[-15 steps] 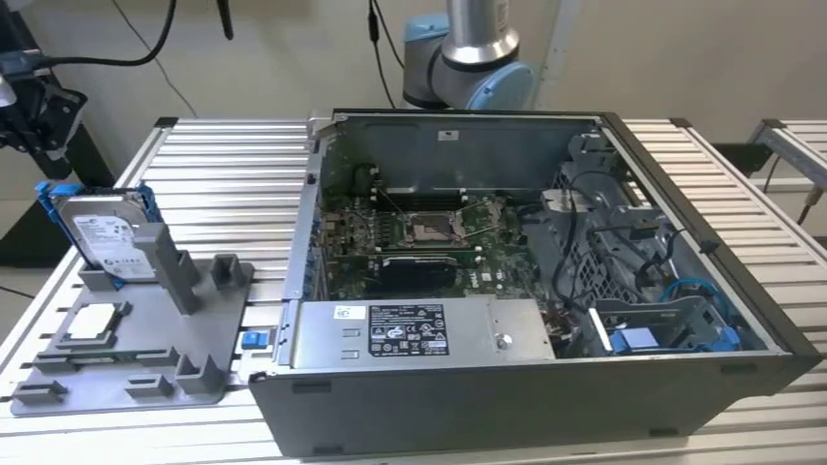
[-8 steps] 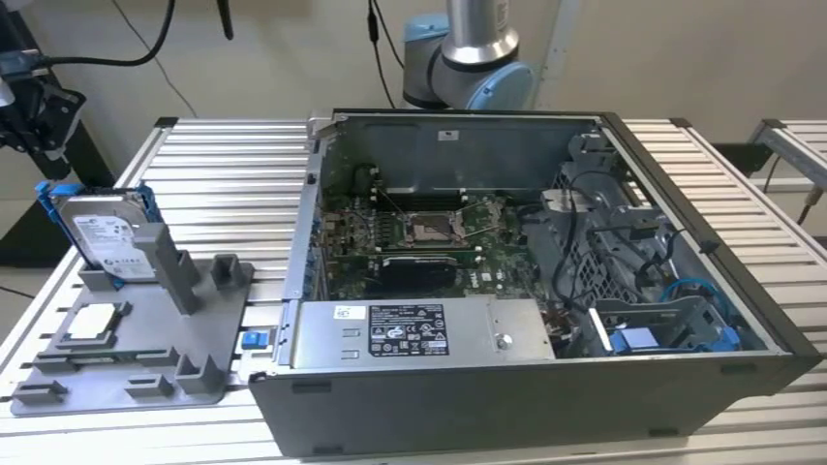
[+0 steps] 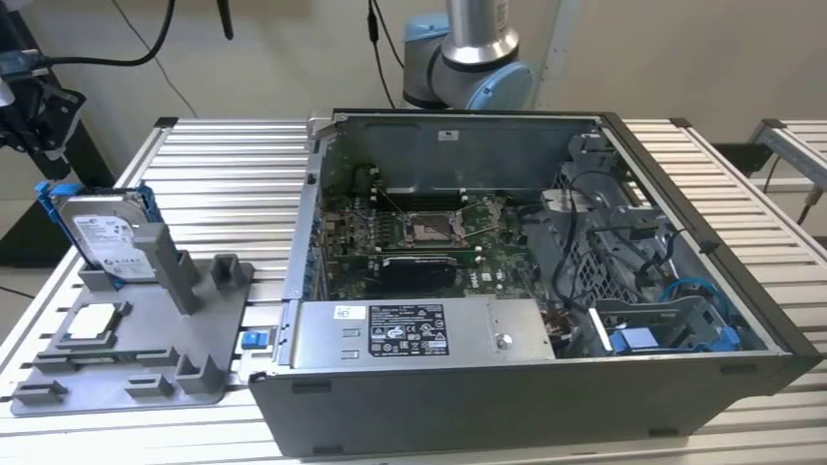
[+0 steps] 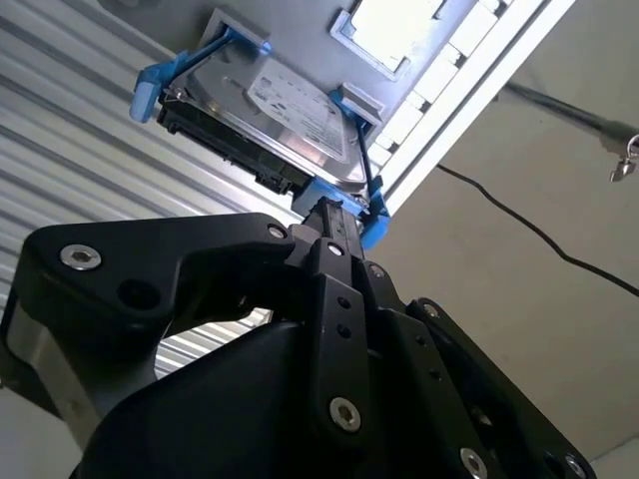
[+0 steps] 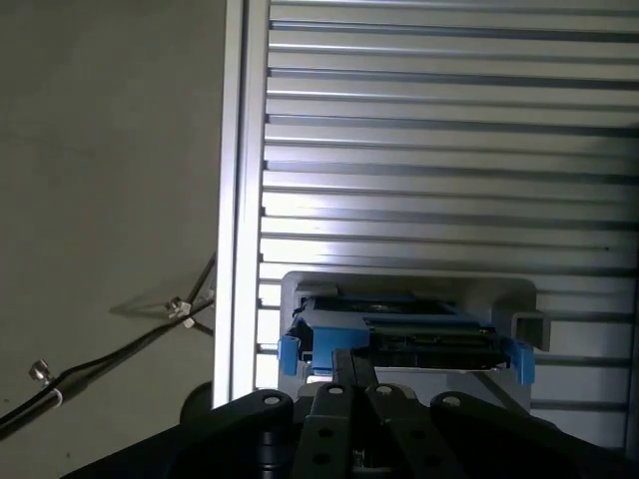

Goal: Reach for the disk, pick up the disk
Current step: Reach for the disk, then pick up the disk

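The disk point(image 3: 107, 232) stands on edge in a slot at the back of the grey holder point(image 3: 194, 334), at the exterior view's left; it is silver with a white label and blue rails. My gripper point(image 3: 45, 121) hangs above and slightly behind it, apart from it. In the second wrist view the fingertips point(image 4: 329, 215) meet just in front of the disk point(image 4: 265, 110) and its blue rail. In the first wrist view the disk point(image 5: 404, 334) lies right beyond my gripper point(image 5: 347, 364). The fingers are together with nothing between them.
A small white-topped chip point(image 3: 91, 322) lies in the grey holder. An open computer case point(image 3: 517, 407) fills the middle of the slatted metal table point(image 3: 220, 165), with a blue bracket point(image 3: 646, 337) inside. The arm's base point(image 3: 468, 58) stands behind the case. Cables point(image 5: 110, 349) hang off the table's edge.
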You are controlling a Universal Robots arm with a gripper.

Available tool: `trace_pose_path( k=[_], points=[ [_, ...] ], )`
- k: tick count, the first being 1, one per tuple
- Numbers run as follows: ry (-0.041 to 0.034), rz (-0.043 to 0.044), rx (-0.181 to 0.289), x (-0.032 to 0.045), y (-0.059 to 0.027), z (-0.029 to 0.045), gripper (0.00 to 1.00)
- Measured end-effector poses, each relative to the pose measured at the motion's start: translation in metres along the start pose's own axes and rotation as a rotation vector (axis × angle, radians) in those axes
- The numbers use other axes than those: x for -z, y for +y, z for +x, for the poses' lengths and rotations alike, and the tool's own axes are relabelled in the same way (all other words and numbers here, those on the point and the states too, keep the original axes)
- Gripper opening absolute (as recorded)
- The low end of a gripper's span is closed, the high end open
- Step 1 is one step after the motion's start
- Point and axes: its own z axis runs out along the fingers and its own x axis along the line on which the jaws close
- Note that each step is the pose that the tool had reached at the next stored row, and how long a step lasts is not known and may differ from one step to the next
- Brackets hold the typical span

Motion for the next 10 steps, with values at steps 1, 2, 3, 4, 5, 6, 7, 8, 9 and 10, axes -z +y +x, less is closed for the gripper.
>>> trace_pose_path(
  k=[1, 2, 3, 4, 5, 6, 7, 8, 9, 10],
  points=[
    [0.0000, -0.0001, 0.001, 0.0000, 0.0000, 0.0000, 0.00],
    [0.0001, 0.0000, 0.003, 0.0000, 0.0000, 0.0000, 0.00],
    [0.0003, 0.0000, 0.006, 0.0000, 0.0000, 0.0000, 0.00],
    [0.0004, 0.0000, 0.009, 0.0000, 0.0000, 0.0000, 0.00],
    [0.0006, 0.0000, 0.013, 0.0000, 0.0000, 0.0000, 0.00],
    [0.0006, 0.0000, 0.018, 0.0000, 0.0000, 0.0000, 0.00],
    [0.0009, 0.0000, 0.025, 0.0000, 0.0000, 0.0000, 0.00],
    [0.0012, -0.0001, 0.032, 0.0000, 0.0000, 0.0000, 0.00],
    [0.0014, -0.0001, 0.041, -0.0001, 0.0000, 0.0001, 0.00],
    [0.0020, 0.0000, 0.051, 0.0000, 0.0000, 0.0000, 0.00]
  ],
)
